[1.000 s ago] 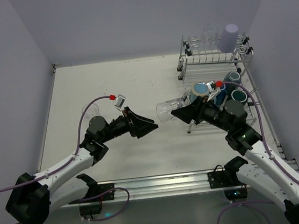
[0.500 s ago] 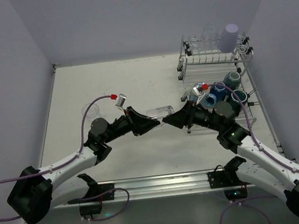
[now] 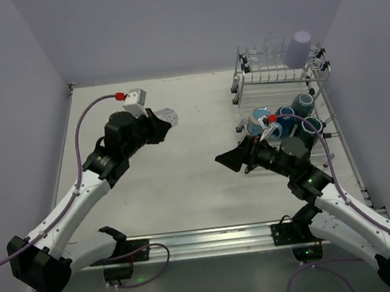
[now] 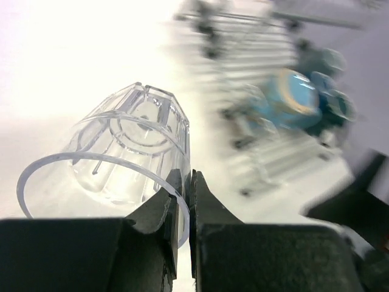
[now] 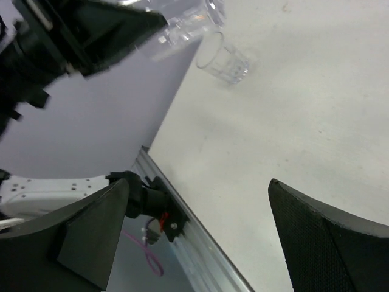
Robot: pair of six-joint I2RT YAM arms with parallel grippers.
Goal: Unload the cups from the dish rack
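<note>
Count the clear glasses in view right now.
3. First glass: pinched at its rim by the left gripper. Second glass: on the table near that arm. Third glass: seemingly on the top tier of the dish rack. More may be hidden.

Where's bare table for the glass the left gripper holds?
Bare: table centre between the left gripper with its glass and the right gripper; the far strip left of the dish rack. Crowded: right side, at the rack and its cups.

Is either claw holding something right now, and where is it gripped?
The left gripper pinches a clear glass by its rim, a finger on each side of the wall. The right gripper is open and empty.
</note>
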